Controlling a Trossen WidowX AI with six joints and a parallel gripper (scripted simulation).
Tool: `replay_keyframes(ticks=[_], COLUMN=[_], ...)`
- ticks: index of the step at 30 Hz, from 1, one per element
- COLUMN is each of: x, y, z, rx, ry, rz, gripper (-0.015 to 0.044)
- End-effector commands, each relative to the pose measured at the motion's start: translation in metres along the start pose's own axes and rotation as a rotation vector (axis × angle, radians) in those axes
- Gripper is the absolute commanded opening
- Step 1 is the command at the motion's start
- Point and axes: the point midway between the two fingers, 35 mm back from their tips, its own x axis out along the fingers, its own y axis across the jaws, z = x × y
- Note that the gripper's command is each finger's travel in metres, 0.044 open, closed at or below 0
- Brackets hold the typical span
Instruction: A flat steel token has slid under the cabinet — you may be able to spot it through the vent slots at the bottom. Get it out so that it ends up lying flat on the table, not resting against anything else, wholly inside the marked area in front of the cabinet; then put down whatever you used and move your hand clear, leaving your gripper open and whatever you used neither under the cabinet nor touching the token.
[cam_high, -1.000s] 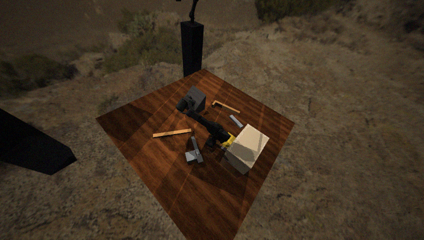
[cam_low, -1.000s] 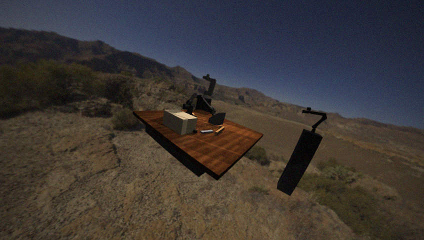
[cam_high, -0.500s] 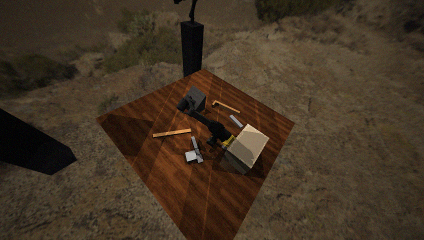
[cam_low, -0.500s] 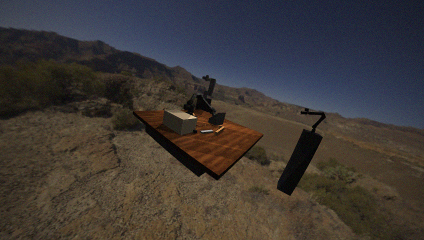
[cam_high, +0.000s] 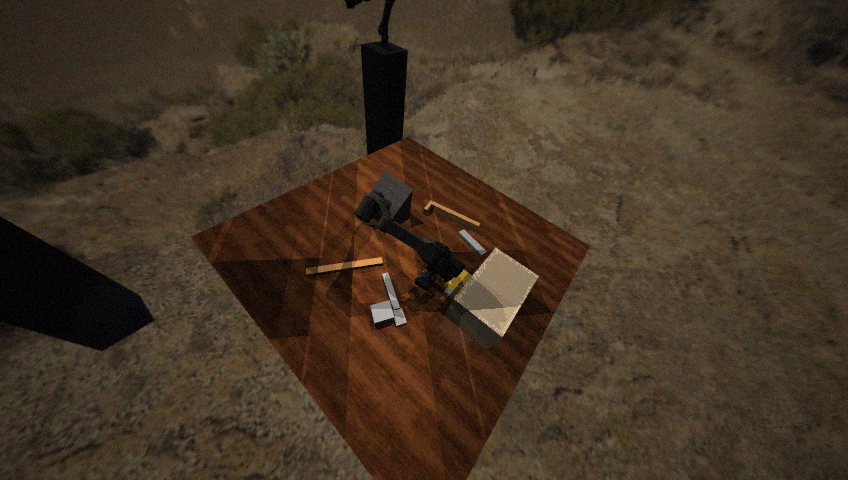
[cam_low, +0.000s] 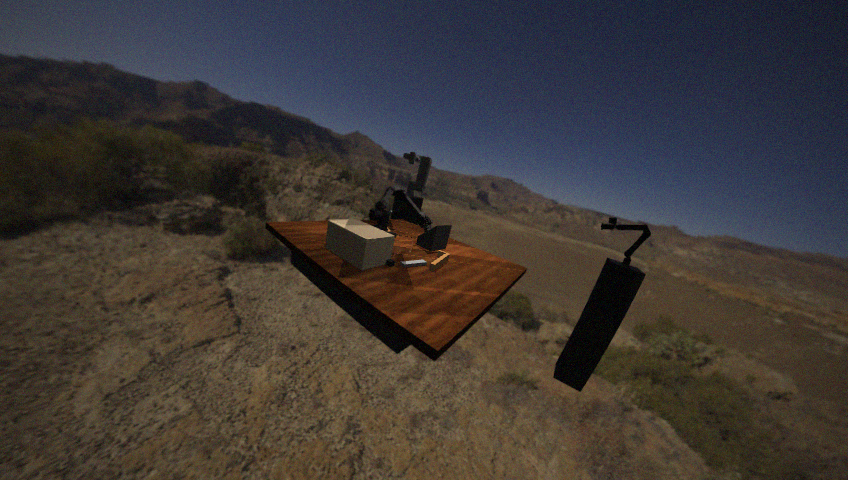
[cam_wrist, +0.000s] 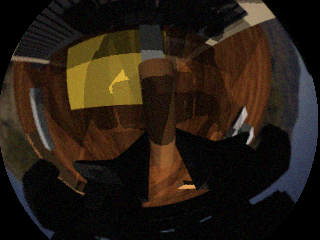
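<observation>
At the cabinet's foot, the gripper (cam_high: 441, 285) works a tool

Gripper closed on a thin stick (cam_wrist: 160, 130), aimed at the cabinet (cam_high: 499, 291) by the yellow marked area (cam_wrist: 107, 80); the token is hidden, presumably underneath. Best kept low and level, sweeping outward. Beside the cabinet on the worktop (cam_high: 386, 404): 2 wooden strips, 1 grey bar, 1 grey T-shaped piece.

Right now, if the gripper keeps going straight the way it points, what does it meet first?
Most likely the cabinet. The gripper, jaws shut on a stick, points at its front across the yellow area. The stick's tip would arrive first; depth is unclear.
</observation>
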Motion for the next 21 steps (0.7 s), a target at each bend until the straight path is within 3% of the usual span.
replay_keyframes(ticks=[1,21], x=[0.001,0.001], y=[0.01,0.024], z=[-0.001,-0.001], rx=[-0.01,-0.01], ry=[0.002,0.002], rz=[0.008,0.009], gripper=[0.0,0.0])
